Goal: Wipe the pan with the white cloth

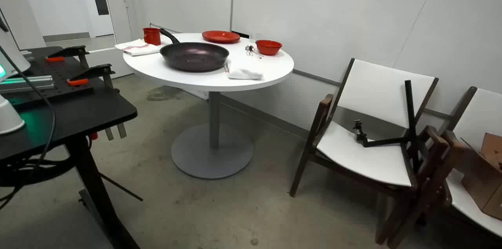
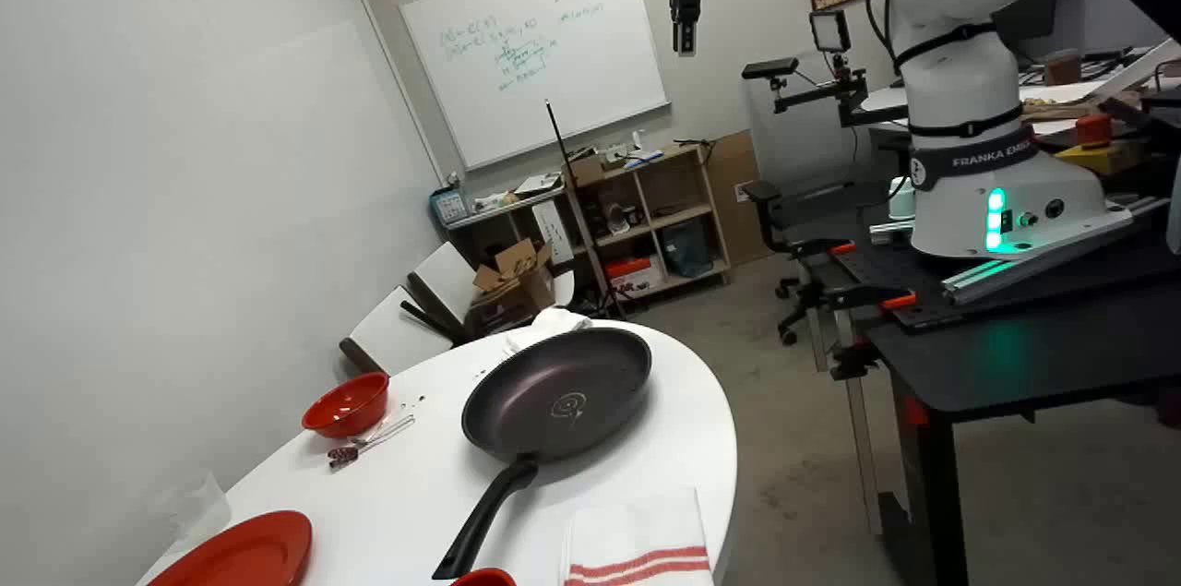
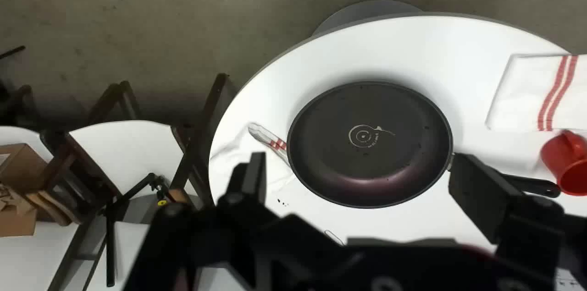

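Since the fingers (image 3: 479,194) stand apart and empty, the likely step is grasping the crumpled white cloth (image 1: 244,72), just beside the pan (image 3: 367,144), by the bench (image 3: 412,48) edge nearest the chairs (image 1: 364,160): best come straight down, pinching a bunched fold clear of the pan.

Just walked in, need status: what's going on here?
The robot arm holds its gripper open and empty, touching nothing on the table. The pan sits there unheld; a crumpled white cloth lies beside it, a folded white cloth near its handle. The task is wiping the pan, but neither cloth is gripped.
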Tool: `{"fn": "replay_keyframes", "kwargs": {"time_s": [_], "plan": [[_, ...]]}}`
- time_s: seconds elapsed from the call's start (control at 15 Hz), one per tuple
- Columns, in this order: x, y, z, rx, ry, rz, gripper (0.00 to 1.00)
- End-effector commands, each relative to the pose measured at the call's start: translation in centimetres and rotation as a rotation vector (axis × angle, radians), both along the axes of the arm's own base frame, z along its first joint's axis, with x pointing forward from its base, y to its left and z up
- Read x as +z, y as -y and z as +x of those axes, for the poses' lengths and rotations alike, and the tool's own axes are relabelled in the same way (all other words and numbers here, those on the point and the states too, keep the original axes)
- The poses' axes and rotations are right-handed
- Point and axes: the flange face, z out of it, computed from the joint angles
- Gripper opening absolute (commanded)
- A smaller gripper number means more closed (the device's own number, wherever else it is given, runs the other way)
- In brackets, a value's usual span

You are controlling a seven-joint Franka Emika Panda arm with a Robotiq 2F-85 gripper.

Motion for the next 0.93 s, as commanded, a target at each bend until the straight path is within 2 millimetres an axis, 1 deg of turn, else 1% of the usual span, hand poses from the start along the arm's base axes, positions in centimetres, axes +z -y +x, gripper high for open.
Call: {"fn": "replay_keyframes", "kwargs": {"time_s": [0.0,0.73,0.8,0.87], "plan": [[0.1,0.0,0.0,0.0,-0.001,0.0,1.0],[0.1,0.0,0.0,0.0,-0.001,0.0,1.0],[-0.1,0.0,0.4,0.003,-0.009,-0.001,1.0],[-0.6,0.0,1.1,0.013,-0.036,0.007,1.0]]}}
